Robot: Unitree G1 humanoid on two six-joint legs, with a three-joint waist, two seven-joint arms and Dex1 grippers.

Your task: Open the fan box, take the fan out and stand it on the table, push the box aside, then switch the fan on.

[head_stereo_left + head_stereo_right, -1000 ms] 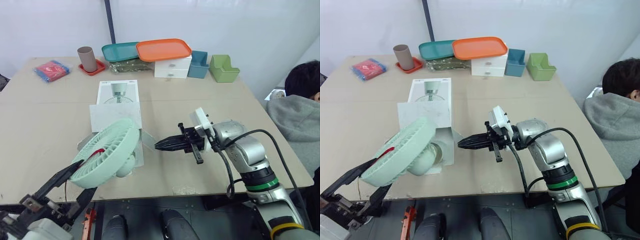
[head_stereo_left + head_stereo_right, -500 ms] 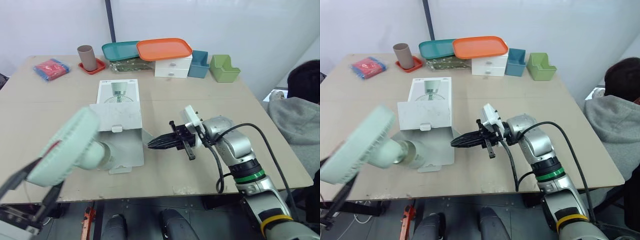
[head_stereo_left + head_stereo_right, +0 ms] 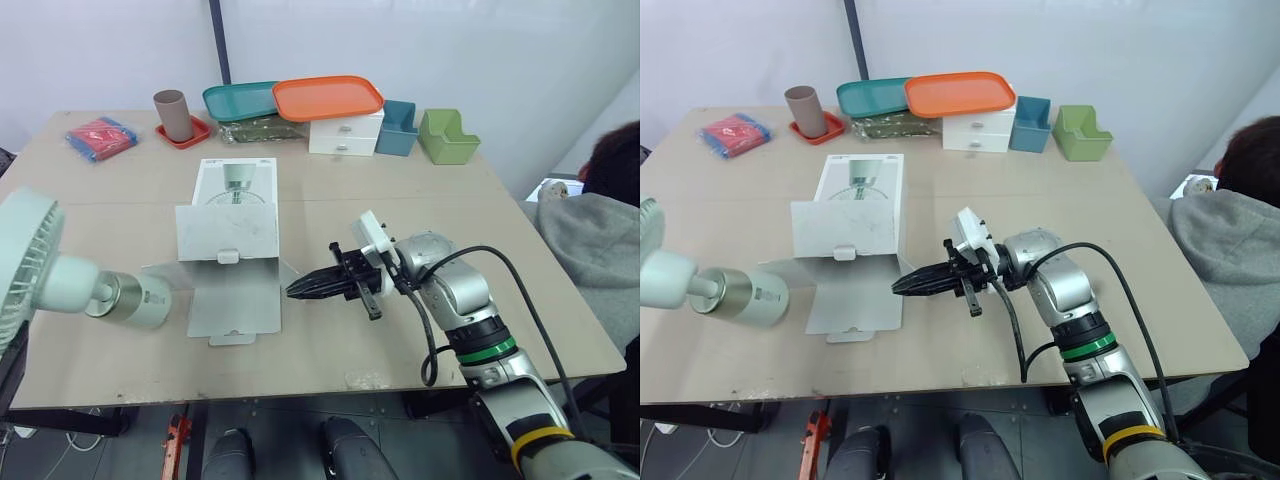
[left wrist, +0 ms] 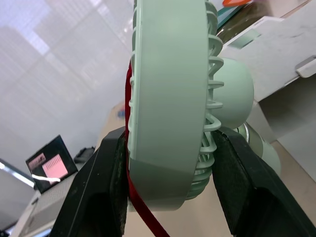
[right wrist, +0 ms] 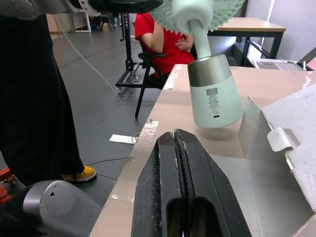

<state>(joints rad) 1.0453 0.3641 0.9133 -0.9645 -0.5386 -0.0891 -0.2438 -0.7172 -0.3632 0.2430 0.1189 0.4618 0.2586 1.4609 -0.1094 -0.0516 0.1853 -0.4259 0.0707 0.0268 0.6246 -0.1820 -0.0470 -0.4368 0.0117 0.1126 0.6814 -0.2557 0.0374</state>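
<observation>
Fan (image 3: pixel 100 292) moves left, out of the open box (image 3: pixel 232 235), clamped in my left gripper (image 4: pixel 170 163). Right gripper (image 3: pixel 295 290) is pinched together, empty; standing it, pushing and switching remain.

1 fan (image 3: pixel 62 282), 1 fan box (image 3: pixel 232 215), 2 trays (image 3: pixel 240 101) (image 3: pixel 328 98), 2 bins (image 3: pixel 398 128) (image 3: pixel 447 137), 1 cup (image 3: pixel 173 116), 1 drawer unit (image 3: pixel 345 135)

1. Both head eyes look forward and down over the tan table (image 3: pixel 420 190), sharing nearly the whole scene.
2. The left wrist camera sits very close to the pale green plastic fan (image 4: pixel 168 98), seeing it edge-on.
3. The right wrist camera looks low across the tabletop, sharing the fan and the open white cardboard box (image 5: pixel 291 123) with the head views.
</observation>
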